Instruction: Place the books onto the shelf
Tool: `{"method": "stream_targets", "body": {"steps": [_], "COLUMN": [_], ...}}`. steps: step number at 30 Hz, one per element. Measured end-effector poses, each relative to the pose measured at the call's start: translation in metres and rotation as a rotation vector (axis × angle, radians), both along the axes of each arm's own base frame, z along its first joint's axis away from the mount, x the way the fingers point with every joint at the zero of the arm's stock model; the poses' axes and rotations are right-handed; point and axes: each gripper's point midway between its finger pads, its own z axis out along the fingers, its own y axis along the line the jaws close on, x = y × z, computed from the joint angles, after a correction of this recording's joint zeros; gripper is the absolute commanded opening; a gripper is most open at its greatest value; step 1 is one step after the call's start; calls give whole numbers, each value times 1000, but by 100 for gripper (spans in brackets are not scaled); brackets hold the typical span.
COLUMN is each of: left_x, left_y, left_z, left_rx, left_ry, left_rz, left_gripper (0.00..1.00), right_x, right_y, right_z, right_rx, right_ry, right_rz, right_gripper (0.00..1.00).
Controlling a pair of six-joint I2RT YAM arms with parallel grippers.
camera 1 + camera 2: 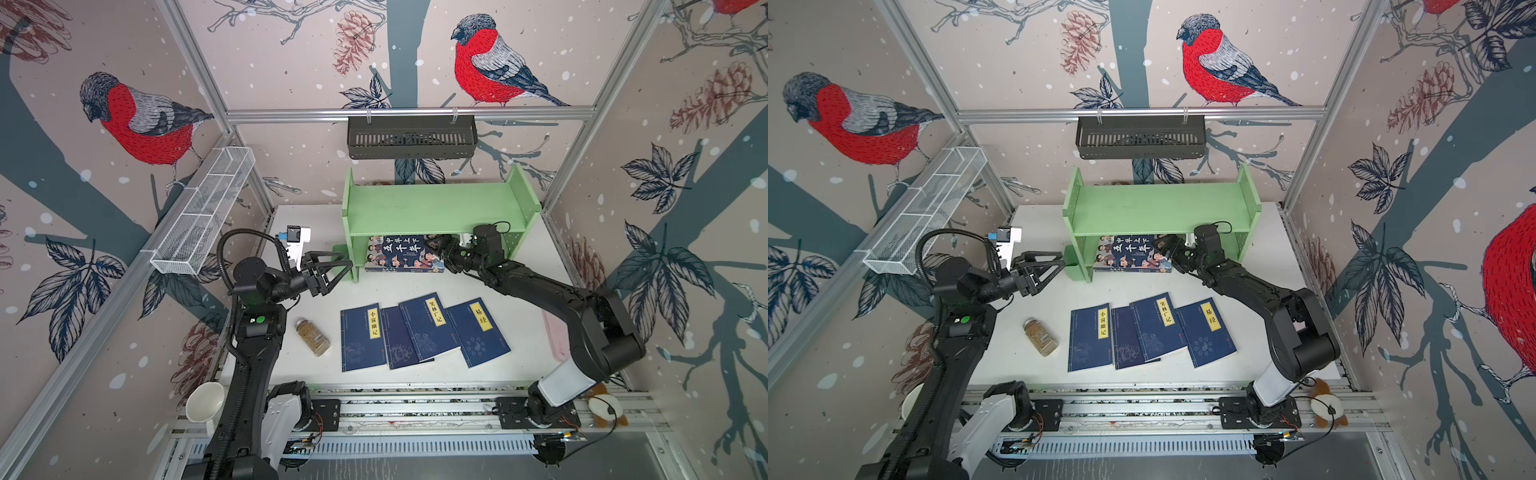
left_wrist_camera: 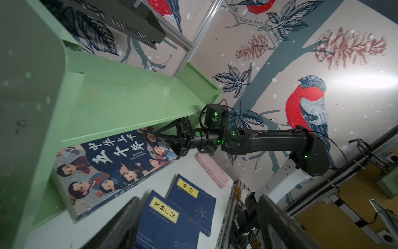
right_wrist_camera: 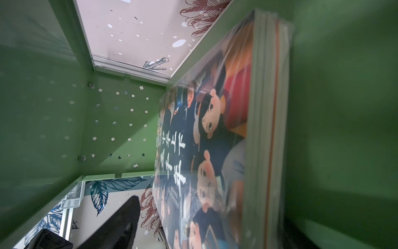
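Note:
The large cartoon-cover book lies cover up in the lower tier of the light green shelf, its front edge sticking out. My right gripper is open, its jaws on either side of the book's right end, with a gap showing on one side. Several thin navy books with yellow labels lie fanned on the white table in front. My left gripper hangs open and empty at the shelf's left panel, near the small green cup.
A spice jar lies left of the navy books. A pink case sits by the right arm. A black slotted basket hangs above the shelf, and a white wire mesh basket lines the left wall. A white funnel sits front left.

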Motion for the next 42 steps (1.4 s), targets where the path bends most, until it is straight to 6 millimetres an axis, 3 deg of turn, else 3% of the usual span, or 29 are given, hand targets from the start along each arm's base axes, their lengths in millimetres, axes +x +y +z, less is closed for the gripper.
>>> {"method": "stream_targets", "body": {"steps": [6, 16, 21, 25, 32, 42], "left_x": [12, 13, 14, 14, 15, 15], "left_y": [8, 10, 11, 12, 12, 13], "left_z": [-22, -34, -38, -40, -41, -41], "left_rx": [65, 97, 101, 103, 110, 114], "left_ry": [32, 35, 40, 46, 41, 35], "left_rz": [86, 110, 117, 125, 130, 133], "left_gripper": [85, 85, 85, 85, 85, 85], "right_x": [0, -3, -7, -11, -14, -6], "right_y": [-5, -25, -30, -27, -20, -11], "right_z": [1, -1, -5, -11, -20, -18], "right_rx": [-41, -120, -164, -195, -214, -212], "right_ry": [-15, -39, -45, -41, -33, -36], "right_rz": [-31, -124, -151, -141, -124, -112], "right_gripper": [89, 88, 75, 55, 33, 32]}}
